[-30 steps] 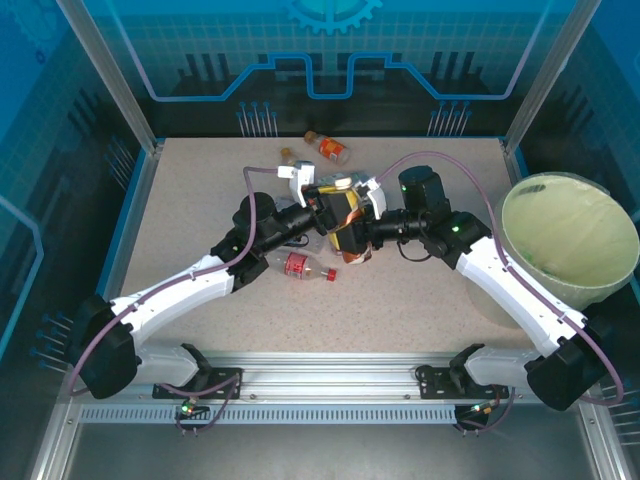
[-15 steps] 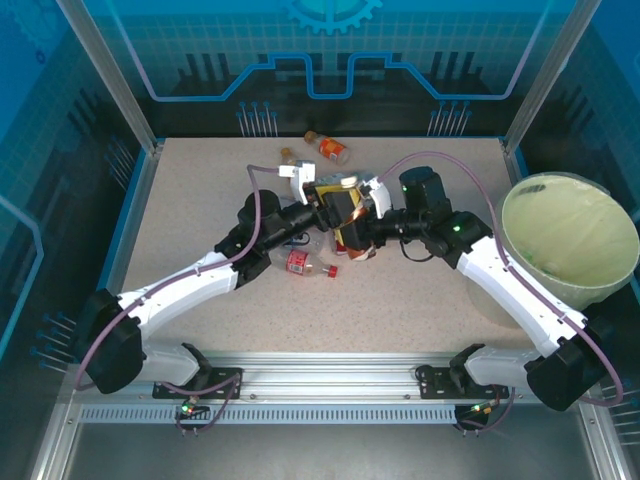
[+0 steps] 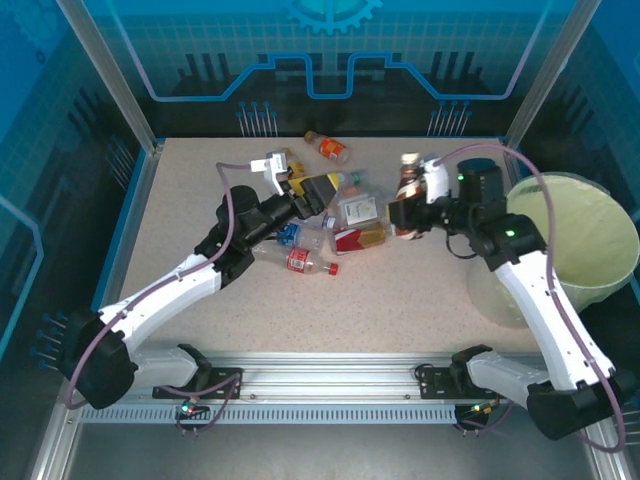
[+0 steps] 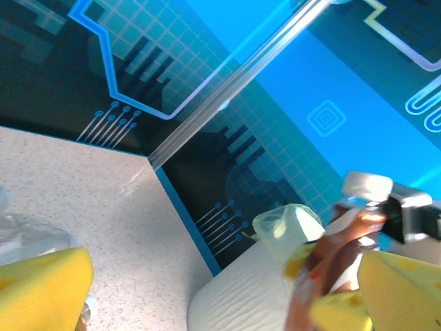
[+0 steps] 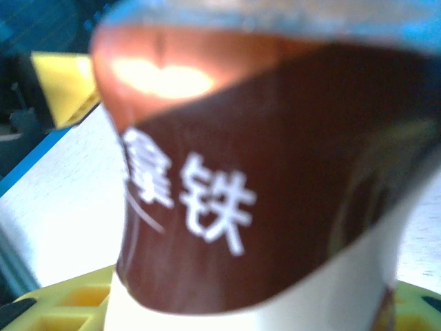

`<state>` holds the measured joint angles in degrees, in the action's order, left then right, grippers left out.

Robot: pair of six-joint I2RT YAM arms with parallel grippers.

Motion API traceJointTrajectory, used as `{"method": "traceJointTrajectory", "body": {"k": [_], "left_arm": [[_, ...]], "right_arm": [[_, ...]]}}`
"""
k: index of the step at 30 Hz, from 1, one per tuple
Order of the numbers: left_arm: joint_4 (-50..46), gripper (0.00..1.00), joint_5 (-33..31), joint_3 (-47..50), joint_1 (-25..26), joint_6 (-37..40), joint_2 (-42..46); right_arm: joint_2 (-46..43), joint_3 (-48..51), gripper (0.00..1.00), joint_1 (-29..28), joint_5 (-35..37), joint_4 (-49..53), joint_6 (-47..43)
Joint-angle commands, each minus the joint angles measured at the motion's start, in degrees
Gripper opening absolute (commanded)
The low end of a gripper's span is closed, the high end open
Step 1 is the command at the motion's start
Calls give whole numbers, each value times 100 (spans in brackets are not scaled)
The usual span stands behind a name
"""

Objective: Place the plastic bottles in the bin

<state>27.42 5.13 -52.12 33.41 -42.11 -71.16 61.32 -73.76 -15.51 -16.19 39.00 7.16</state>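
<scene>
Moved: right gripper (image 3: 408, 200) swung away from left gripper (image 3: 318, 186) with its catch.
Brown plastic bottle with white cap (image 3: 407, 183): squeezed upright in the right gripper, ready to carry.
Left gripper: wide open, empty; leftover clear bottles (image 3: 350, 215) lie beside it.
Round pale green bin (image 3: 570, 240): close on the right gripper's right.

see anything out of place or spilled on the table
No spill visible. The plastic bottles lie toppled in a loose central heap, with one orange bottle stray behind it. The right end effector grips a brown bottle.
</scene>
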Motion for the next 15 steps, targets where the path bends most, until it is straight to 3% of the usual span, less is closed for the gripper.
{"method": "traceJointTrajectory", "body": {"k": [1,15], "left_arm": [[-375,99,-396,214,-101,-110,169],[-1507,99,-692,486,-430,-1081,119]], "right_arm": [[-328,-444,36,479,513,531,-280],[-684,-1034,37,2451,2903,1160,23]]}}
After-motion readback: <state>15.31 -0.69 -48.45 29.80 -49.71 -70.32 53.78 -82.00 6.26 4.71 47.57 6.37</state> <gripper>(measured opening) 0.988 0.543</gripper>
